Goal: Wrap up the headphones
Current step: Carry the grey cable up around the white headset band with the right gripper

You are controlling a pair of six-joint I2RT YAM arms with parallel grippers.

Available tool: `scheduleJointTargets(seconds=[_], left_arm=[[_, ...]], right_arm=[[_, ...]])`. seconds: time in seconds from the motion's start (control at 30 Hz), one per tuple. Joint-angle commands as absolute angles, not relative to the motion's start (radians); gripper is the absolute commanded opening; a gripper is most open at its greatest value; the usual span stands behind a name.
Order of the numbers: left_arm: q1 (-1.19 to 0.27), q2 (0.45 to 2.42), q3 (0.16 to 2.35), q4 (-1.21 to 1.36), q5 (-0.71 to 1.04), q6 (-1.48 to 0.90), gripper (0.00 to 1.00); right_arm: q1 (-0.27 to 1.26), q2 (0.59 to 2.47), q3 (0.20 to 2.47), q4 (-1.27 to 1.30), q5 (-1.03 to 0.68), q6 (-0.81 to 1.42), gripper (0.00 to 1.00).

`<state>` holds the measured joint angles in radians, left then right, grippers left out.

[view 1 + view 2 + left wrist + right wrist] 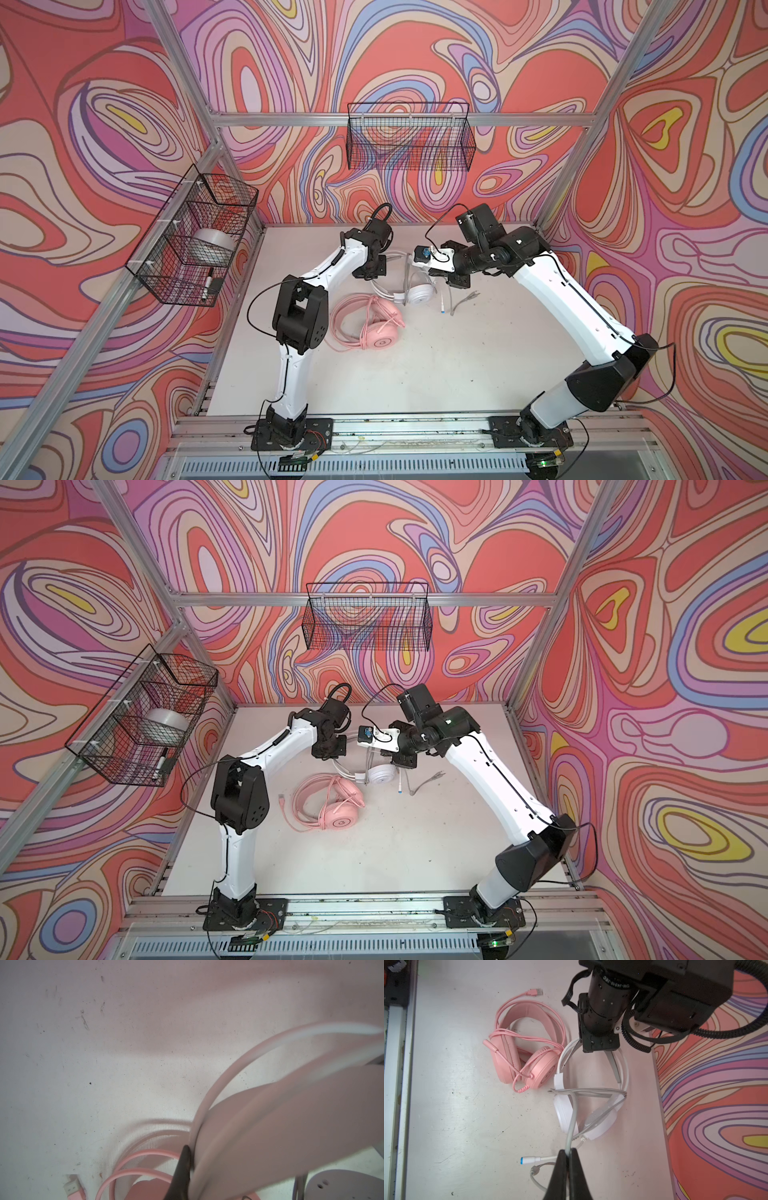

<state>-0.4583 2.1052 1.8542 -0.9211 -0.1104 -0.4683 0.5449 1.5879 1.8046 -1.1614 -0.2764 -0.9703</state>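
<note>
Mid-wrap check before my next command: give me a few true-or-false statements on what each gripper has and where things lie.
1. The right gripper is shut on the white headset's grey-white cable. True.
2. The left gripper holds the pink headset. False: the pink headset lies free on the table; the left gripper is shut on the white headset's headband.
3. The pink cable is looped around the pink headset. True.
4. The tape roll lies on the table. False: it sits in the side wire basket.
5. The blue-tipped microphone lies on the table. True.
</note>
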Motion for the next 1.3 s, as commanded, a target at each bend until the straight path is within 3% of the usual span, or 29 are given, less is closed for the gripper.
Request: scheduleJointTargets(seconds=[0.0, 0.2, 0.47, 1.03, 1.27], left_arm=[[-0.458, 2.112, 1.886, -0.964, -0.131, -0.439, 0.00], [-0.462, 2.115, 1.890, -0.959, -0.103, -0.390, 0.00], [-0.472, 2.104, 1.892, -0.950, -0.053, -0.352, 0.00], [-0.486, 2.038, 1.848, -0.852, 0.056, -0.270, 0.00], [-0.485, 1.992, 1.812, -0.803, 0.083, -0.252, 0.00]], right_arm=[[0.549, 1.592, 1.839, -1.192, -0.199, -0.997, 0.00], [0.526, 1.633, 1.829, -1.121, -0.132, -1.006, 0.00], [0.424, 1.739, 1.853, -0.992, -0.233, -1.014, 0.00], [0.284, 2.129, 2.129, -0.918, -0.380, -0.756, 0.00], [0.253, 2.190, 2.117, -0.887, -0.416, -0.670, 0.00]])
